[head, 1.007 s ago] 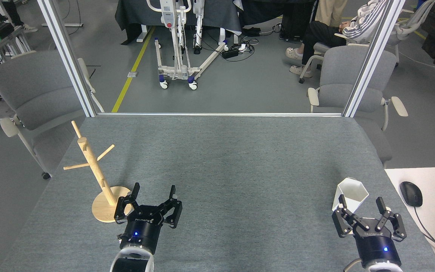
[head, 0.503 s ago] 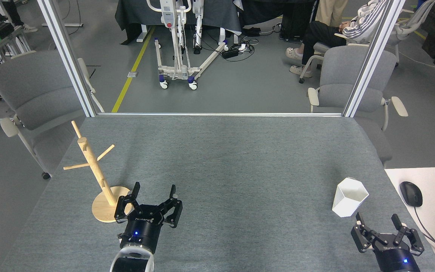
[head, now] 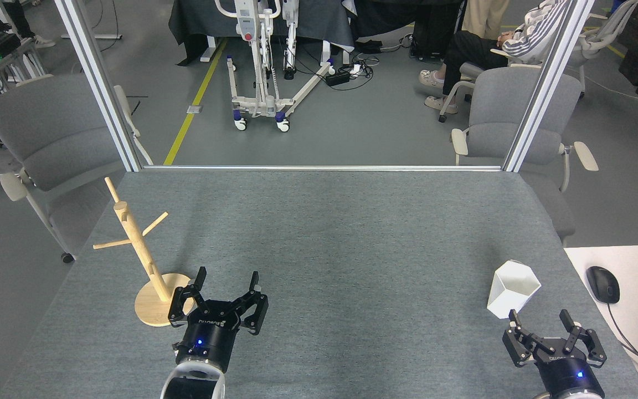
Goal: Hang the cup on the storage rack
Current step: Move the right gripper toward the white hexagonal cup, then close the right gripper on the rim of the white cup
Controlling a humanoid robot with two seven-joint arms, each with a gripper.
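Observation:
The white faceted cup (head: 512,290) stands upright on the grey table near its right edge; its handle does not show. Just below it, my right gripper (head: 539,318) is open and empty, its fingertips close to the cup's near side without touching. The wooden storage rack (head: 140,252) stands at the table's left, its round base on the cloth and its thin pegs bare. My left gripper (head: 227,278) hangs open and empty immediately right of the rack's base.
The grey table (head: 330,238) has metal posts (head: 100,88) at its far corners. Grey chairs (head: 47,138) stand beyond both far corners. A white desk with a mouse (head: 602,284) and keyboard adjoins the right edge. A seated person (head: 496,39) is far back.
My right gripper first drew back from the cup toward the near right corner, then came forward and left again to just short of the cup. The left arm, cup and rack stayed still.

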